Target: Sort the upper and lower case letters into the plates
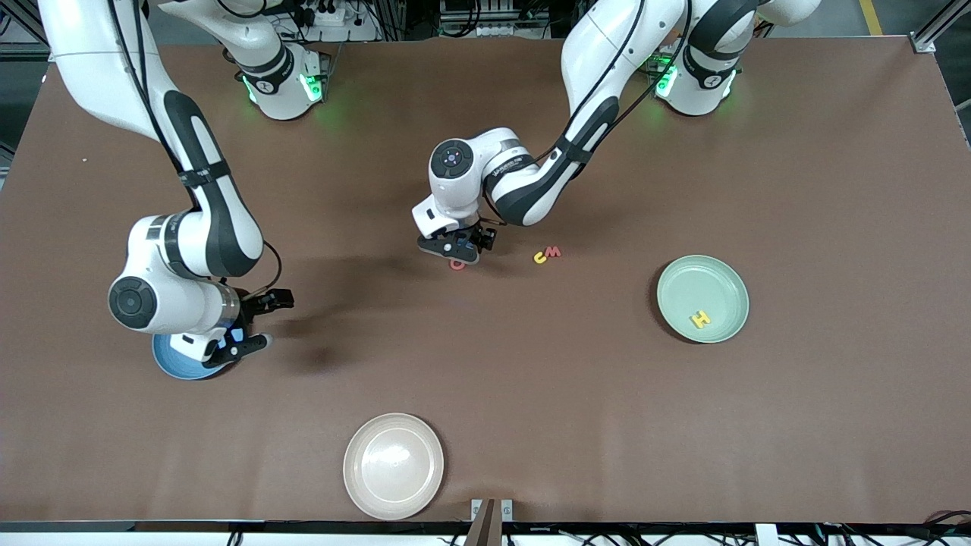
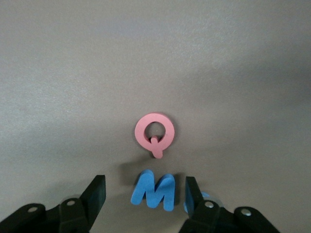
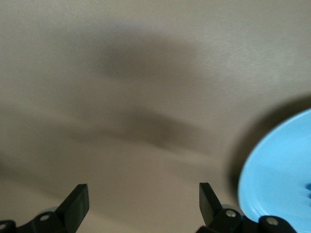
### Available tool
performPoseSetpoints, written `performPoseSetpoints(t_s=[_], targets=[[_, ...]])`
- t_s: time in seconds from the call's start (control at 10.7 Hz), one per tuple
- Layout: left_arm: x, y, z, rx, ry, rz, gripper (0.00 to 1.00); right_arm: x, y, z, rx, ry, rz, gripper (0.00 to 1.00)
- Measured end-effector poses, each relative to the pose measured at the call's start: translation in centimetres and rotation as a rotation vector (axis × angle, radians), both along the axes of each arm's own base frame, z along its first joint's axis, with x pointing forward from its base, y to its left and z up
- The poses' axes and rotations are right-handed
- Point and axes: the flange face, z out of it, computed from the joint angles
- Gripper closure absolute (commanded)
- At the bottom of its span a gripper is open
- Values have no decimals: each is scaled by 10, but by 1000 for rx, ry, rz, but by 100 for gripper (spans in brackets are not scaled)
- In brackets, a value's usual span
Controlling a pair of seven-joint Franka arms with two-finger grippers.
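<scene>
Ok, blue M (image 2: 154, 190): flat on the desk near mid-desk, between the fingers of the left tool (image 2: 144, 188). Tool is open and straddling it, not clamped; one finger just beside the M, the other with a clear gap. Looks like chunky foam: prob. v. light, slightly squashy, matte so not slippery, not fragile. Best hold, I'd say, is across the outer legs, flat sides to the pads, low and centred. It's thin, so a high pinch could tip it or pop it out. Light squeeze is enough.

Pink Q (image 2: 155, 132) lies just beside the M, apart, not touching; in front view it shows at 6 o'clock of the left tool. Risk: a finger nudging the Q on the lift. Small blue bit by one finger, can't tell what it is.

Front view, clock from the left tool:
- yellow c (image 1: 540, 257) + red w (image 1: 553, 252), touching, at 3.
- mint plate (image 1: 667, 273) at 4, yellow H (image 1: 700, 319) in it. M is upper case, so prob. goes there too.
- cream plate (image 1: 393, 465) at 6, near the desk edge.
- blue plate (image 1: 171, 364) at 8, right tool (image 1: 264, 322) over its edge, open, holding nothing, moving.
</scene>
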Motion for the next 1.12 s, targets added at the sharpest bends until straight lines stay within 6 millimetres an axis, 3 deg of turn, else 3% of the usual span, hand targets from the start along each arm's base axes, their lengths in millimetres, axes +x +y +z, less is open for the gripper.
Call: performPoseSetpoints(t_s=[0.47, 0.84, 1.12], targets=[[0, 0, -3, 2, 2, 15, 28, -3, 11, -12, 5, 27, -40, 0], [-1, 1, -7, 6, 6, 18, 28, -7, 34, -12, -11, 33, -68, 0], [-1, 1, -10, 5, 7, 18, 30, -7, 34, -12, -13, 33, -72, 0]])
